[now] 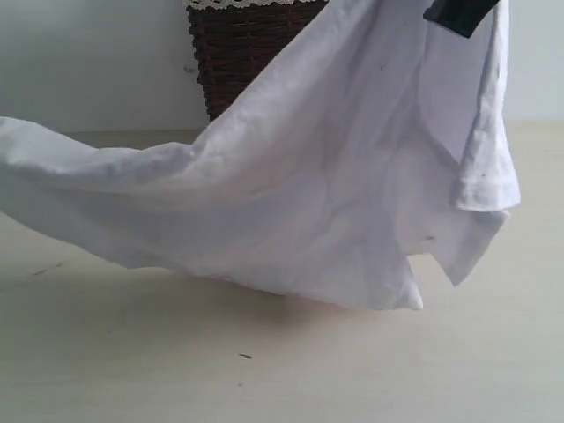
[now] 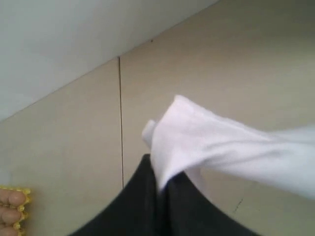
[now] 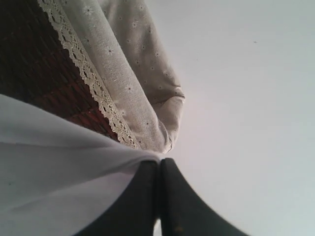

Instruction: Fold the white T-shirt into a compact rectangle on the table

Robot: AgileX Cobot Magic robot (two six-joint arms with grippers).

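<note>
The white T-shirt (image 1: pixel 291 203) hung stretched between the two sets of jaws, held off the desk (image 1: pixel 264 370) along most of its length. The left jaws were closed tight, pinching a bunched fold of the shirt that rose from between their dark tips and trailed away to one side. The right jaws were also pressed together, with an edge of the shirt caught at their tips. In the exterior view these jaws appeared only as a dark shape at the upper right, and the cloth fell away beneath them.

From the right jaws the shirt sloped down in a broad sheet, then ran out towards the left jaws in a long wrinkled band. A short sleeve (image 1: pixel 485 176) dangled just below the right jaws. The lowest fold of the shirt sagged close to the desk and threw a soft shadow on it. Whether it touched the desk could not be told.

A dark wicker basket (image 1: pixel 242 53) stood close beside the right jaws, behind the shirt. Its lace-trimmed lining (image 3: pixel 123 64) was folded over the rim. Beneath the left jaws the pale desk showed a thin dark seam (image 2: pixel 120 123).
</note>
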